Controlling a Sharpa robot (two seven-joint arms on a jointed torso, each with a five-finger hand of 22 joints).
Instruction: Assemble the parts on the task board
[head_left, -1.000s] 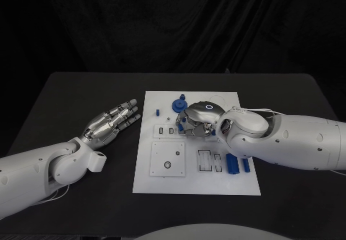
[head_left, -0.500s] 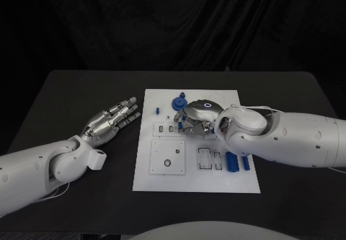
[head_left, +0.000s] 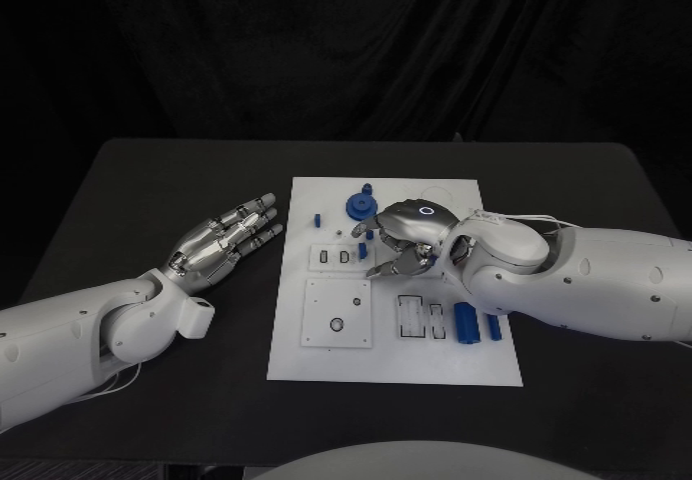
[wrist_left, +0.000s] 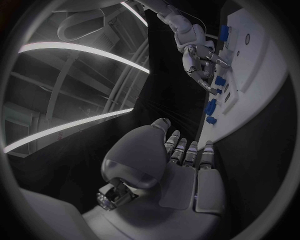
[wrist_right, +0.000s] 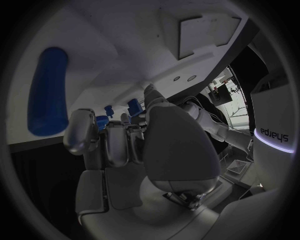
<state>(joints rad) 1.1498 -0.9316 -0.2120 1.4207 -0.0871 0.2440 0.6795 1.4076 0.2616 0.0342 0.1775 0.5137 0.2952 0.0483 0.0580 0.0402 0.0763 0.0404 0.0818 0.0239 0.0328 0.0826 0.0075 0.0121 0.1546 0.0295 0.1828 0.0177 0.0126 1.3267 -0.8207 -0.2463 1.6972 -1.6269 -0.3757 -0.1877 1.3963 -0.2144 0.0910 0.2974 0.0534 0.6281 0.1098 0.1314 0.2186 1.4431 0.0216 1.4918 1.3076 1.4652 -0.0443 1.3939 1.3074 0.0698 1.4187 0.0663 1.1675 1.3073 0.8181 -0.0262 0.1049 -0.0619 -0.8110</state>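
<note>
White task board (head_left: 433, 365) lies mid-bench, carrying blue parts: a round piece (head_left: 356, 208) near its far edge and a cylinder (head_left: 464, 322) toward its right side. Right hand (head_left: 400, 240) hovers over the board's upper middle, fingers curled; whether it grips a part cannot be told. Left hand (head_left: 224, 243) is held open above the bench (head_left: 159, 190), beside the board. Good practice: lower slowly, aligning fingertips over the socket before pressing.

- Task board (head_left: 389, 370) at centre of tabletop (head_left: 144, 180).
- Left hand (head_left: 224, 243) left of board, over tabletop.
- Right hand (head_left: 401, 240) above board's upper middle.
- Cylindrical part (head_left: 464, 322) lies on board's right side.
</note>
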